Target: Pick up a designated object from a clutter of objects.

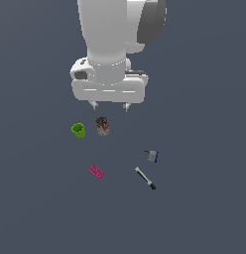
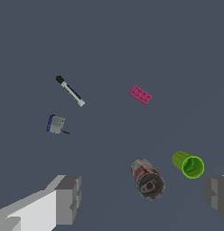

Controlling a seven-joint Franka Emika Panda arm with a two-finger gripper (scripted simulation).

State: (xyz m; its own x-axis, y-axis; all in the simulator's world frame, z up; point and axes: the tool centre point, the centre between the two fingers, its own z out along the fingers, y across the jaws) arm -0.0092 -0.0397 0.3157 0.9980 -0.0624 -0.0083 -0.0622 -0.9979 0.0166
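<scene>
The designated object, a thin grey-white marker with a black tip (image 1: 145, 178) (image 2: 70, 91), lies flat on the dark floor toward the exterior view's lower right. My gripper (image 1: 110, 105) (image 2: 143, 198) hangs high above the floor, open and empty, over the dark can (image 1: 102, 125) (image 2: 148, 178). The marker lies well apart from it, below and to the exterior view's right. The clutter of objects is spread around: a green cup (image 1: 78, 130) (image 2: 189, 164), a magenta studded brick (image 1: 96, 172) (image 2: 140, 94) and a grey-blue blocky item (image 1: 152, 156) (image 2: 56, 124).
The floor (image 1: 204, 213) is a plain dark grey surface with no visible edges. The grey-blue block lies closest to the marker, a short gap away. The can and the cup stand side by side under the arm.
</scene>
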